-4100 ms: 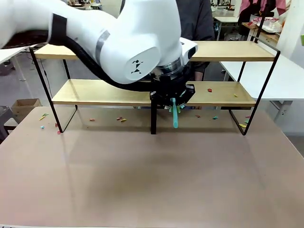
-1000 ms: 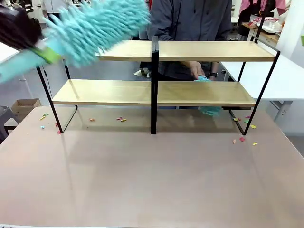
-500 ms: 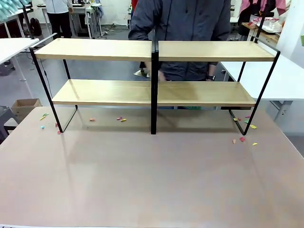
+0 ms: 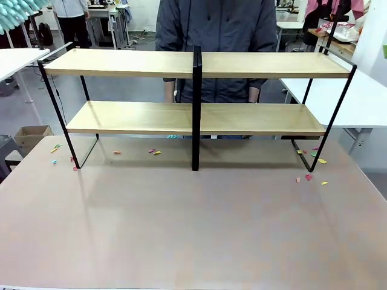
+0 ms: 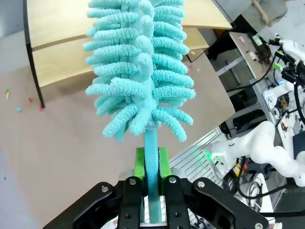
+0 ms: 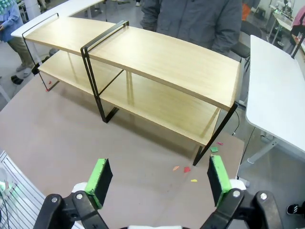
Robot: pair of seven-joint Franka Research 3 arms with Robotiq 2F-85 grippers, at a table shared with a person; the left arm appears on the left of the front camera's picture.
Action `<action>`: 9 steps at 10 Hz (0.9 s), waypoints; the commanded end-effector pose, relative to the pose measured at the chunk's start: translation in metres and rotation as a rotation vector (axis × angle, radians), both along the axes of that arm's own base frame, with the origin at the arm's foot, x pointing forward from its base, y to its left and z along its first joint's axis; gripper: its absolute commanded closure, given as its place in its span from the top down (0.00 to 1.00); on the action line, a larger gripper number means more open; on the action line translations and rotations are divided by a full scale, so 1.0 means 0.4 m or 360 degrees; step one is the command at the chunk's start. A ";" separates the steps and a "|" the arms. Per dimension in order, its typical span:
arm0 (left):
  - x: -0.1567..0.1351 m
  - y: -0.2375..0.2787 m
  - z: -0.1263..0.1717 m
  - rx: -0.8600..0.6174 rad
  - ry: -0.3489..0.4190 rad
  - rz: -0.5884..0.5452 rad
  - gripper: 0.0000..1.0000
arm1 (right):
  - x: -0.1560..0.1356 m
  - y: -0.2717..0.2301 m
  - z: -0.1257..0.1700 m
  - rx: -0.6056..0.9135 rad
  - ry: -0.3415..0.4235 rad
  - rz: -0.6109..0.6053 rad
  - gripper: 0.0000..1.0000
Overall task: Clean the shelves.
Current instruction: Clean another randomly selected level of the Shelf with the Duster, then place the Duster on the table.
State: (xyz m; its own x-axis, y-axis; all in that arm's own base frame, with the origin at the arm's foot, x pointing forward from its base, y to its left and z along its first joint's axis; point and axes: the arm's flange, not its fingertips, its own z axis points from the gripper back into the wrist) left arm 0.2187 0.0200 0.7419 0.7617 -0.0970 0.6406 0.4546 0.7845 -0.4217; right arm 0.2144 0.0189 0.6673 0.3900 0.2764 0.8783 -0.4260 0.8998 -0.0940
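Note:
The shelves (image 4: 133, 116), two long light-wood boards in a thin black frame with a central black post (image 4: 196, 109), stand across the far half of the brown table; both boards look bare. They appear again from above (image 6: 157, 62) in the right wrist view and as a corner (image 5: 57, 28) behind the duster in the left wrist view. My left gripper (image 5: 151, 164) is shut on the handle of a fluffy turquoise duster (image 5: 140, 67), held high above the table; its tip (image 4: 17, 13) shows at the front view's top left. My right gripper (image 6: 157, 179) is open and holds nothing, high over the table.
A person in a dark jacket (image 4: 217, 30) stands behind the shelves, hands down behind the lower board. Small coloured paper scraps lie on the table by the right foot (image 4: 308, 177), the left foot (image 4: 55, 148) and under the lower shelf (image 4: 154, 151). White tables (image 4: 363, 96) flank the scene.
My left arm swung the duster up and away to the top left. The person pulled their own small duster off the lower shelf and stood upright. Scraps went from the lower board to the table.

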 end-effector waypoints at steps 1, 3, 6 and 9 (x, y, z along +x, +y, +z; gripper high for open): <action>-0.005 0.005 0.011 0.0013 -0.0020 -0.0012 0.13 | 0.001 -0.002 0.000 0.0007 0.0001 0.0002 1.00; -0.005 0.005 0.011 0.0013 -0.0020 -0.0012 0.13 | 0.001 -0.002 0.000 0.0007 0.0001 0.0002 1.00; -0.005 0.005 0.011 0.0013 -0.0020 -0.0012 0.13 | 0.001 -0.002 0.000 0.0007 0.0001 0.0002 1.00; -0.002 0.002 0.003 0.0001 -0.0005 0.0005 0.13 | 0.000 0.000 0.000 0.0000 0.0000 0.0000 1.00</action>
